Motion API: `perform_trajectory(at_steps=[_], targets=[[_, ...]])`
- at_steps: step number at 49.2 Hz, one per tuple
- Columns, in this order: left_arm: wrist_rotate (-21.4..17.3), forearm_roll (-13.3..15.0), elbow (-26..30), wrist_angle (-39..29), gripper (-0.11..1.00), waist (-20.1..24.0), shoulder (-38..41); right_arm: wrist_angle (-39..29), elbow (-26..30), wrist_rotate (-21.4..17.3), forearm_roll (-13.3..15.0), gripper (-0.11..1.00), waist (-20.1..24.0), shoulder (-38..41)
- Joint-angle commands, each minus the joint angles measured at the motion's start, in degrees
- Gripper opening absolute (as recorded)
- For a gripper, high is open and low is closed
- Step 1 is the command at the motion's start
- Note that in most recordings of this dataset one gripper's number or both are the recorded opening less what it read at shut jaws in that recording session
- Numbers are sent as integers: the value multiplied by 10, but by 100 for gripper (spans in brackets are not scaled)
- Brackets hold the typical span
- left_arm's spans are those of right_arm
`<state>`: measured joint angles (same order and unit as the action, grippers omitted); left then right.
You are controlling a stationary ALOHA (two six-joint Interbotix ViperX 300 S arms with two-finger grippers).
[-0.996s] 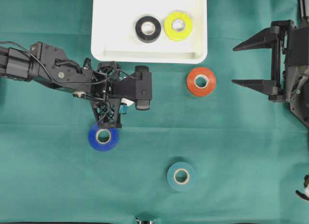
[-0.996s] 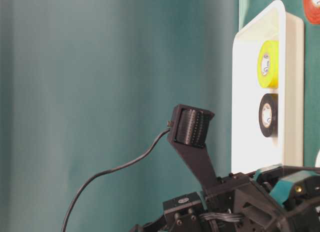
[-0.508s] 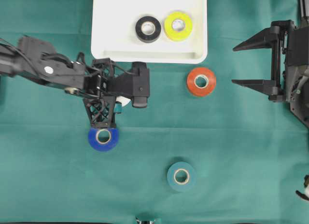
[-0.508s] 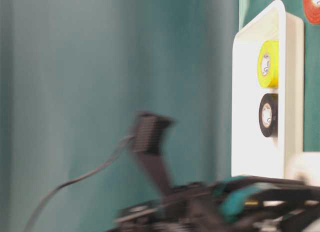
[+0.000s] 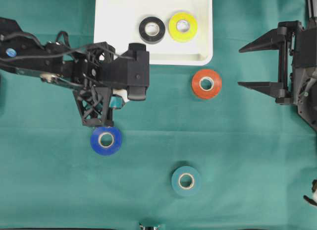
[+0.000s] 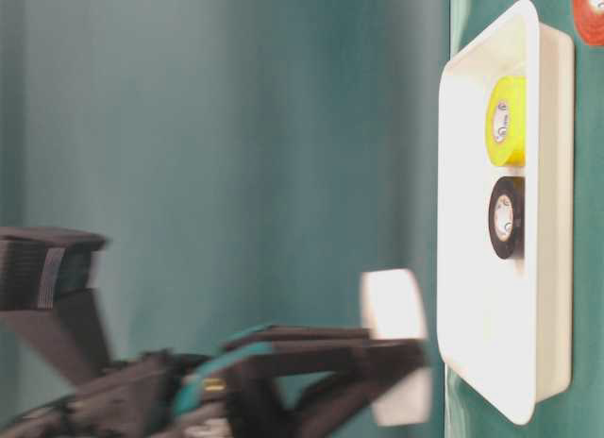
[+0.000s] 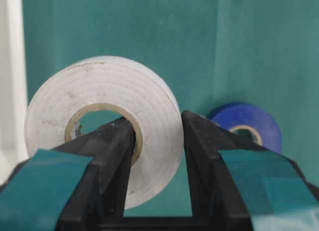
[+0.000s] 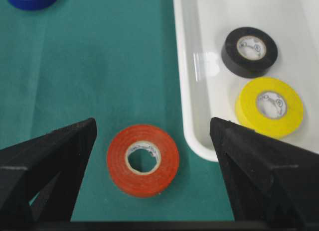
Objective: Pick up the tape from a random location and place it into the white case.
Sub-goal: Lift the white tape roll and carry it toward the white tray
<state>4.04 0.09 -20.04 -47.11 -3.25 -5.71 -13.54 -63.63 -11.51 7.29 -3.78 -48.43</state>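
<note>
My left gripper [image 5: 106,105] is shut on a white tape roll [image 5: 122,96], one finger through its core and the other outside, as the left wrist view shows [image 7: 104,121]. It hovers just below the front left corner of the white case [image 5: 114,22], above the blue tape [image 5: 106,140]. The case holds a black tape [image 5: 152,29] and a yellow tape [image 5: 183,26]. My right gripper [image 5: 247,66] is open and empty at the right, facing the red tape [image 5: 206,84].
A teal tape [image 5: 186,180] lies on the green cloth near the front middle. In the right wrist view the red tape [image 8: 143,160] sits between the open fingers' line, beside the case's corner [image 8: 199,141]. The blue tape also shows behind the left fingers [image 7: 244,126].
My left gripper has moved up and slightly left, away from the blue tape and closer to the case's front edge, still holding the white tape. The right arm has not moved.
</note>
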Motion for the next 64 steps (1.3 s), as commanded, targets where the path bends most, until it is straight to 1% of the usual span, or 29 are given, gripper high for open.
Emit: perform_trajectory(at_steps=[1,13,26,64], targets=[[-1,-4,36,-23,26,-1,-30,3,9,1,1,90,0,3],[-2,-6,86,-86,26,-1,-62,3,10,0,0,90,0,3],[-2,-7,129,-142,26,0,-66,2,11,0,0,90,0,3],[-1,-7,128,-143,26,11,-67,-2,11,1,0,90,0,3]])
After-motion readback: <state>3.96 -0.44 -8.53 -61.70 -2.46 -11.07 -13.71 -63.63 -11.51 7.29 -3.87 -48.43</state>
